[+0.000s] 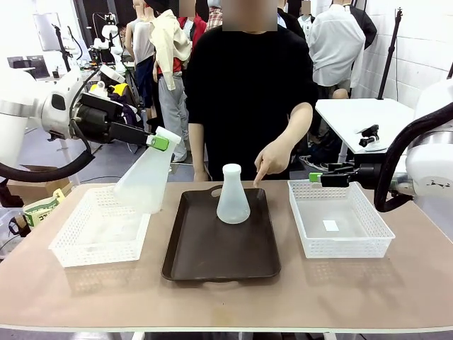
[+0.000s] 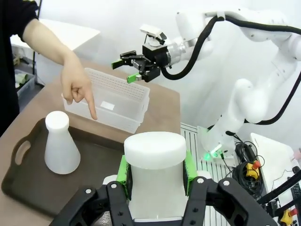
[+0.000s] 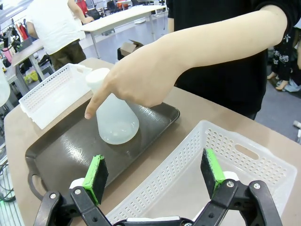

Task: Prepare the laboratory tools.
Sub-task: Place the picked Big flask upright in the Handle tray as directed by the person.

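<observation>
The person's hand [image 3: 136, 80] crosses the right wrist view and hides part of the standing flask [image 1: 233, 195], which sits upright at centre frame on the far half of the brown tray [image 1: 212, 262] — the index finger points down just beside it. The left gripper [image 1: 161, 142], left of centre, is clamped on the neck of the second flask [image 1: 145, 183], held tilted in the air over the left basket [image 1: 78, 255]. The right gripper [image 1: 316, 177] hangs spread wide and empty over the far edge of the right basket [image 1: 368, 244] — the tray's near half lies bare.
</observation>
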`<move>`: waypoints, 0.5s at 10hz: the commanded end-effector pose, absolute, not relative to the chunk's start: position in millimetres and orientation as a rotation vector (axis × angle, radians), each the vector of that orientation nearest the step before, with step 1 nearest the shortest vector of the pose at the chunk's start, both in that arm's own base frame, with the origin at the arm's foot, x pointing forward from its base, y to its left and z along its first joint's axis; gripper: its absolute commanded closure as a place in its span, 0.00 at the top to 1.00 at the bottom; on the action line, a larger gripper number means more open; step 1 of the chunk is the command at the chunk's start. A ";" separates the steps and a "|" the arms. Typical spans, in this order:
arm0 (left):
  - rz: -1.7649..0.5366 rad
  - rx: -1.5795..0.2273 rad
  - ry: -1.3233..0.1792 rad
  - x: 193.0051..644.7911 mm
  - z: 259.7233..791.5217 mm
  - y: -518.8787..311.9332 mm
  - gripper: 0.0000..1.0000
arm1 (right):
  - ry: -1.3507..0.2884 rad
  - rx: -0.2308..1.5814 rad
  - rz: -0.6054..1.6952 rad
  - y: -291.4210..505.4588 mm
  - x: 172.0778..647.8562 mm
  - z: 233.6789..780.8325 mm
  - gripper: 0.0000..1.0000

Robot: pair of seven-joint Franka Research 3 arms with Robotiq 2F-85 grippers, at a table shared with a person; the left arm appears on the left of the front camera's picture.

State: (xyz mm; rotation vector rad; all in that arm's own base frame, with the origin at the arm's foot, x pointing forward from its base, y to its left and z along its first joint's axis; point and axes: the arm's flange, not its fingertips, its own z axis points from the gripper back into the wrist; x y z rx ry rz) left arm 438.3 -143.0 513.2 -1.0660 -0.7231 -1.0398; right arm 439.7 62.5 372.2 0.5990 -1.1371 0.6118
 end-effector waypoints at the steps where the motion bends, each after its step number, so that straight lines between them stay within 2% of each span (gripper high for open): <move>1: -1.055 -1.053 -0.726 438.3 519.6 -150.3 0.00 | -1.129 0.596 0.601 63.2 437.8 371.8 1.00; 3: -1.046 -1.059 -0.719 437.8 513.5 -145.8 0.00 | -1.129 0.596 0.601 63.2 437.8 371.8 1.00; 5: -1.228 -1.176 -0.660 430.5 491.1 -167.6 0.00 | -1.129 0.596 0.601 63.2 437.8 371.8 1.00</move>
